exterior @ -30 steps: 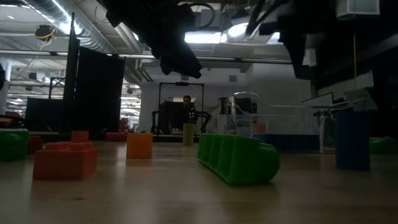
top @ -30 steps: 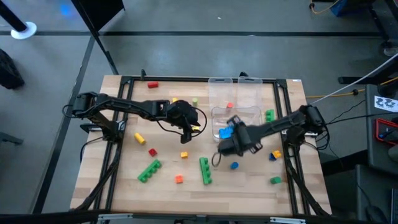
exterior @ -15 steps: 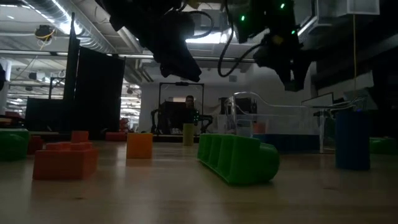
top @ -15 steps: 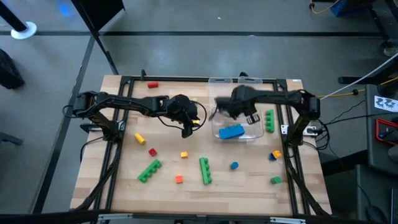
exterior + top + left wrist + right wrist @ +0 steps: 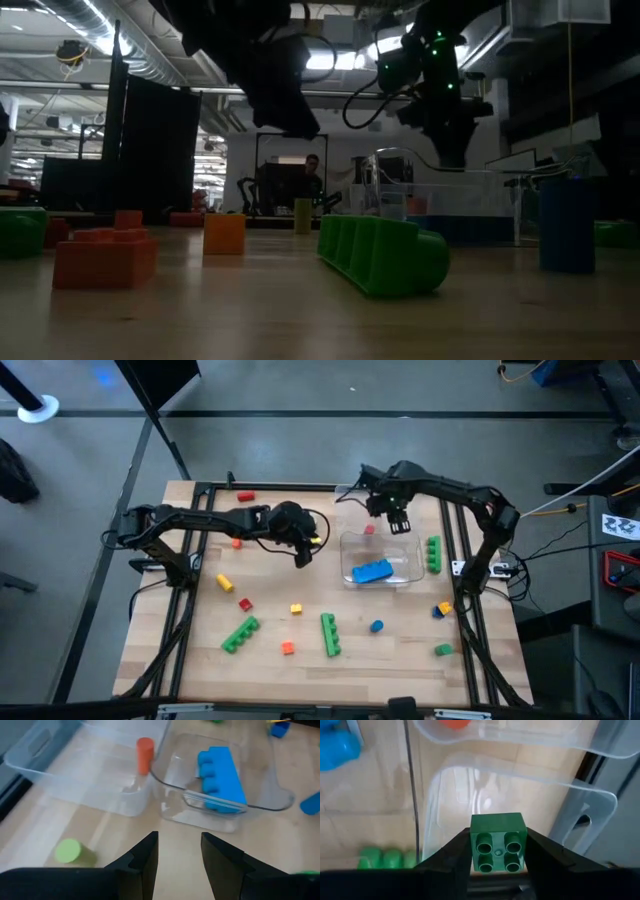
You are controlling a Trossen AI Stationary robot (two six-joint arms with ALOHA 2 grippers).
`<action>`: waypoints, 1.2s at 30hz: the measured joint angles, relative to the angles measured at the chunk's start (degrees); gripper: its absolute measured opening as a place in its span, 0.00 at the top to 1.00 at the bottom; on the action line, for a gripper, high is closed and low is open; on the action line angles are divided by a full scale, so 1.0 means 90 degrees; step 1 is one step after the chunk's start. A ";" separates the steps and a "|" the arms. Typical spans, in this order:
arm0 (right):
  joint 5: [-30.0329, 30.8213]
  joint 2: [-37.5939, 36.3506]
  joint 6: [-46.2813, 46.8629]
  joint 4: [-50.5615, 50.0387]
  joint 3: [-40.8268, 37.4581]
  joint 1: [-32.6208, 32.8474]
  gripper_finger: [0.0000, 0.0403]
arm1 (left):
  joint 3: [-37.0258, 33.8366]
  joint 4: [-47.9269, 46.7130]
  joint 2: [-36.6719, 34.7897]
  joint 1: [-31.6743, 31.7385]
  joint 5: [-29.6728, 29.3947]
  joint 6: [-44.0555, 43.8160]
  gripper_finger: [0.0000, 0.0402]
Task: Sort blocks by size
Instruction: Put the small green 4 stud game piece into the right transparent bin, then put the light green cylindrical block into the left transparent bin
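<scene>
My right gripper [image 5: 398,520] hangs over the far clear tray [image 5: 352,495] and is shut on a small green four-stud block [image 5: 498,842]. My left gripper [image 5: 303,555] stands open above the table, left of the trays, with nothing between its fingers [image 5: 180,855]. The near clear tray [image 5: 412,542] holds a blue block [image 5: 372,571]. A red-orange cylinder [image 5: 368,530] stands in the far tray. Green bars [image 5: 330,633] [image 5: 240,633] and small coloured blocks lie loose on the table's near half. A lime cylinder [image 5: 70,851] lies near my left gripper. My right gripper pinches the green block by two opposite side walls [image 5: 474,847], one finger [image 5: 451,857] on each side. The fingers point steeply down from above. The block is lifted clear above the tray, and its studded face shows in the wrist view.
A green bar [image 5: 433,553] lies right of the trays. A red block [image 5: 246,495] lies at the far left, and an orange one [image 5: 236,543] lies by my left arm. Black rails run along the table's left and right sides. A person [image 5: 310,175] is in the room behind.
My right gripper has swung from the middle of the table toward its far edge, to above the clear trays, and has rolled about its own line on the way. My left gripper has drifted a little toward the far edge.
</scene>
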 joint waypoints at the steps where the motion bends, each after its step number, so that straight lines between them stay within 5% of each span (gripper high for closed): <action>1: -0.0087 0.0000 0.0002 0.0021 0.0000 -0.0063 0.61 | 0.0000 0.0000 0.0000 0.0028 -0.0023 0.0000 0.67; 16: -0.0075 0.0005 0.0195 0.0152 0.0000 -0.0266 0.44 | 0.0000 0.0000 0.0000 0.0126 -0.0511 -0.0022 0.66; 26: -0.0110 -0.0065 0.0764 -0.0353 -0.0005 -0.0261 0.41 | 0.0005 -0.0053 0.0460 0.0542 -0.0915 -0.0058 0.50; 36: -0.0992 -0.1069 0.1060 -0.0357 -0.0004 -0.0261 0.41 | 0.0005 0.0041 0.1281 0.1152 -0.0913 -0.0070 0.44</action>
